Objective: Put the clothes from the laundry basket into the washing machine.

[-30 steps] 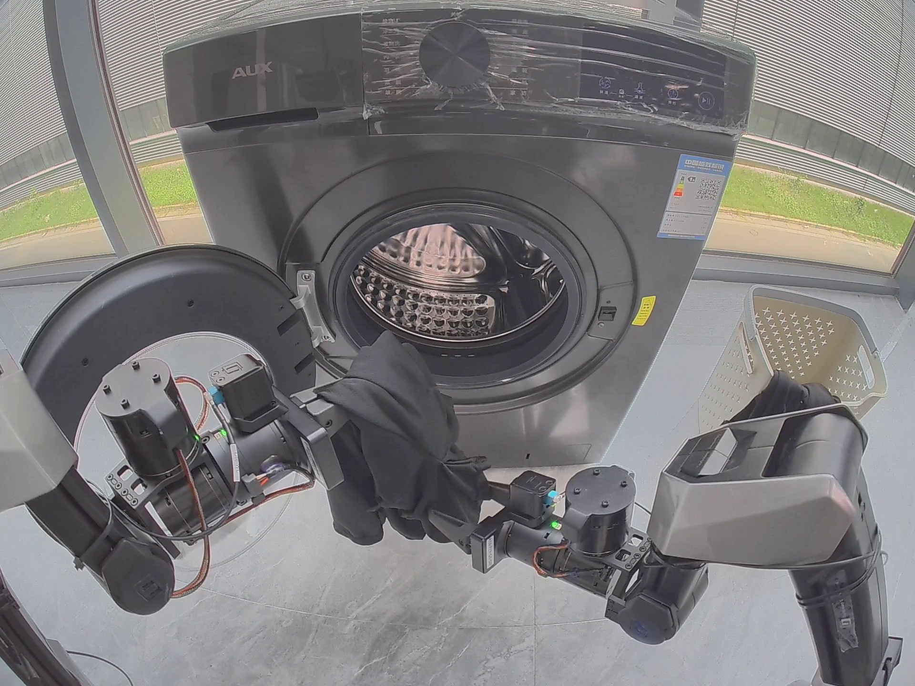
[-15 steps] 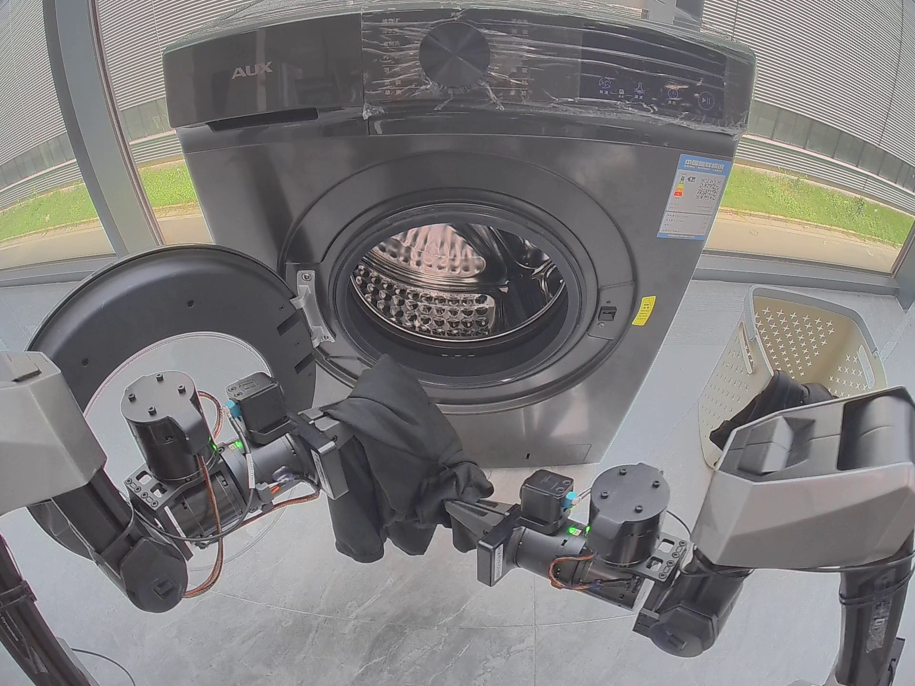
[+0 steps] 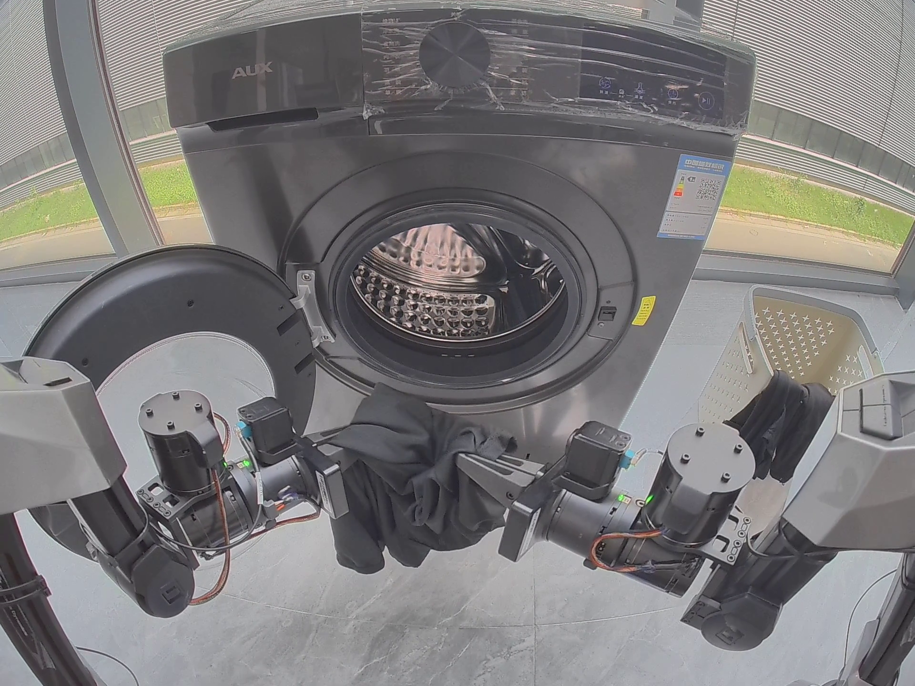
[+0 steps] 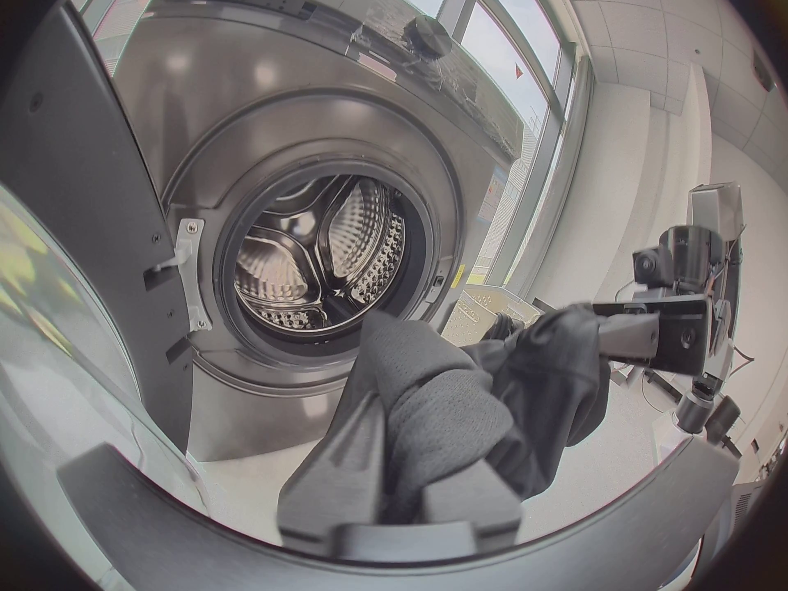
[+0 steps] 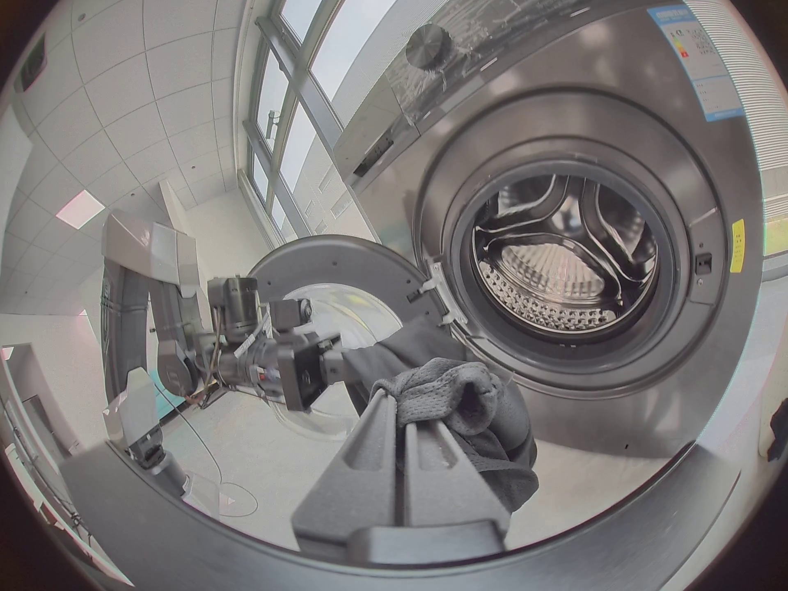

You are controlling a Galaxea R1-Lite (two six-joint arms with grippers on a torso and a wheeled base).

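Note:
A dark grey garment [image 3: 410, 474] hangs bunched between my two grippers, just below and in front of the washing machine's open drum [image 3: 456, 286]. My left gripper [image 3: 345, 469] is shut on one end of the garment [image 4: 443, 420]. My right gripper [image 3: 474, 469] is shut on the other end, where the garment [image 5: 455, 404] bulges over the closed fingers. The cream laundry basket [image 3: 810, 345] stands on the floor at the right of the machine, with dark clothes [image 3: 782, 416] draped over its near rim.
The machine's round door [image 3: 162, 321] is swung open to the left, close behind my left arm. The grey tiled floor [image 3: 429, 612] lies below the garment. Windows run behind the machine.
Both grippers have moved little sideways and the garment still spreads about as wide as before. My right arm moved rightward and up a little; my left arm sank slightly.

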